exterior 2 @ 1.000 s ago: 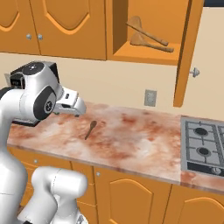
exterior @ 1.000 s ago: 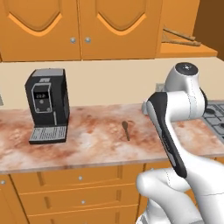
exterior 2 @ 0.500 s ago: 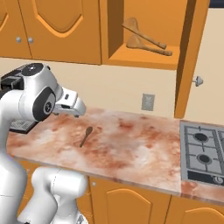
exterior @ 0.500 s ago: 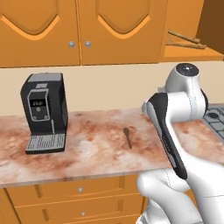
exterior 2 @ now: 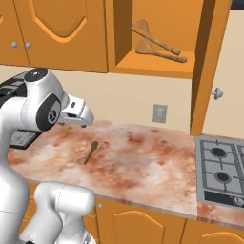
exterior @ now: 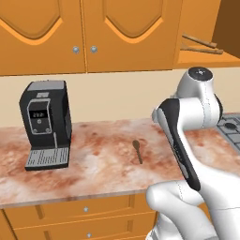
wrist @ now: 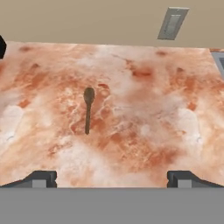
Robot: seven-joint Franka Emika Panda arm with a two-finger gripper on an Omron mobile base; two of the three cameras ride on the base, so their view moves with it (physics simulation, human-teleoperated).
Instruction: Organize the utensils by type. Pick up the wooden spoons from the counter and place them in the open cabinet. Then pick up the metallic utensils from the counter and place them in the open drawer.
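Two wooden spoons (exterior 2: pixel 157 44) already lie on the shelf of the open cabinet (exterior 2: pixel 152 70), while one small dark brown spoon (wrist: pixel 88 109) is left on the counter (wrist: pixel 144 118), below and ahead of the gripper (wrist: pixel 111 178), whose jaws are spread wide and empty.

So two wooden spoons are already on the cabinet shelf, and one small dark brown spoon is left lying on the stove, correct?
Not quite. The dark brown spoon lies on the counter, well away from the stove, as the right base view shows. The two wooden spoons are indeed on the cabinet shelf.
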